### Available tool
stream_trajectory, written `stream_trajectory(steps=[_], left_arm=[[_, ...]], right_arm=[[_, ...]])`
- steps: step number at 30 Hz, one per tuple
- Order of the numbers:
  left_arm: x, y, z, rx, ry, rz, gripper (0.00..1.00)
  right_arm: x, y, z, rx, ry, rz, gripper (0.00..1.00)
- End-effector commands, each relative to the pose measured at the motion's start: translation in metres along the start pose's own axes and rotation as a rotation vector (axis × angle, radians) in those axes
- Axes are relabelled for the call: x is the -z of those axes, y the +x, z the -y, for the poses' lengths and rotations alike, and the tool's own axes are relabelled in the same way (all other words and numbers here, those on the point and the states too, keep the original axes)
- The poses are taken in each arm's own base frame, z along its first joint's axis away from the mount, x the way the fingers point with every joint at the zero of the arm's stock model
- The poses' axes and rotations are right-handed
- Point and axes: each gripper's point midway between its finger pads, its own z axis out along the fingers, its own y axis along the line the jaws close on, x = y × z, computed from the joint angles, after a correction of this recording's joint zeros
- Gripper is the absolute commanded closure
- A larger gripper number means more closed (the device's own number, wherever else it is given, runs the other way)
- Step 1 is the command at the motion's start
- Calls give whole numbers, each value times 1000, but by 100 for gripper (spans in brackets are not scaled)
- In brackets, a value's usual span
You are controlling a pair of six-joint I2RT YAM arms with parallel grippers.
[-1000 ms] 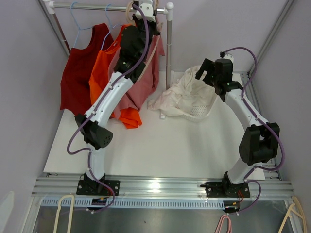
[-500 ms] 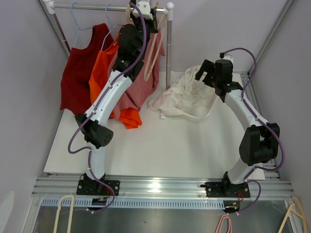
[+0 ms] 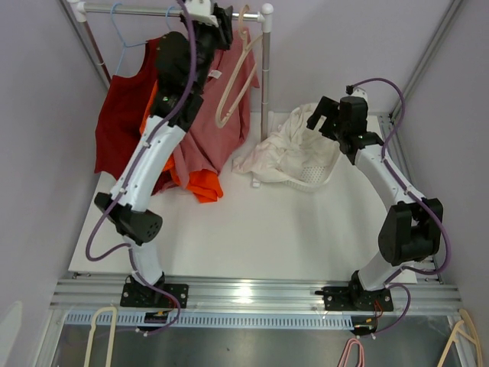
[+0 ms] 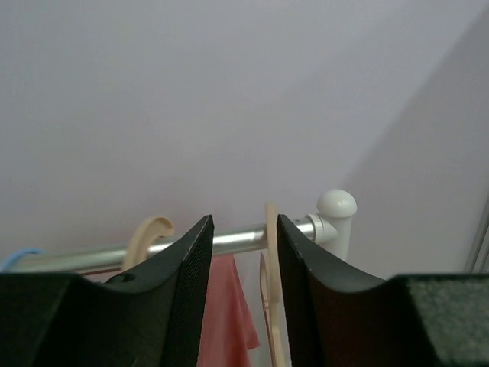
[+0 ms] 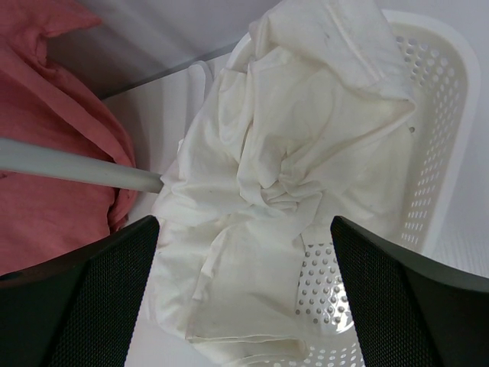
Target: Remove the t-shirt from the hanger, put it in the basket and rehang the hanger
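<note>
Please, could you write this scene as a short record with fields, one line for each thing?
rail: runs across the back of the table
pink t-shirt: hanging below the rail
beige hanger: hooked on the rail near its right end
left end effector: raised to the rail, open, holding nothing
right end effector: open, above the white cloth
white basket: right of the rack, cloth spilling over its rim
</note>
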Motion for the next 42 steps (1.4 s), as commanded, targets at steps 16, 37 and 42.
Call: stream_trajectory(steps=[16,37,42], left_arm=[[25,10,-63,41,16,-110,51],[11,81,-89,-5,32,-188,50],[4,82,-88,4,34,-181,53]], right_arm=[[31,-21,-20,10,-93,70,1],[29,-21,-11,22,-81,69,1],[26,-21,-9,21,-77,66,1]])
